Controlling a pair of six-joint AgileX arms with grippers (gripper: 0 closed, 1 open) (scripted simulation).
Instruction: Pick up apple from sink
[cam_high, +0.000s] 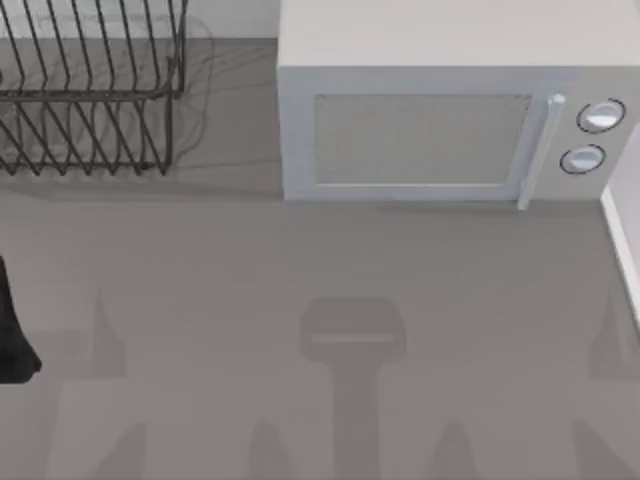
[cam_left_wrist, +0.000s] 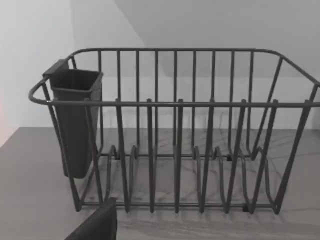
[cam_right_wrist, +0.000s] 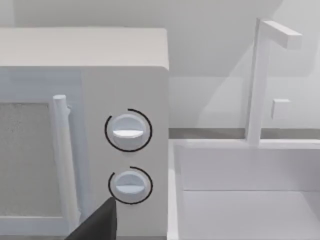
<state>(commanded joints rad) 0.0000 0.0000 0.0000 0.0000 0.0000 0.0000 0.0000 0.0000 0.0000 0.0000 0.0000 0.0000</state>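
No apple shows yet; we can't tell our jaws' state, and the sink basin lies ahead of the right gripper; we'd judge the fruit light, firm, best pinched across its middle.

No text, label, brand, number or sign is showing anywhere that can be read. The microwave is carrying two round knobs with a dark ring around each, and its door is bearing no lettering. The wire dish rack and its dark cup are showing no print either.
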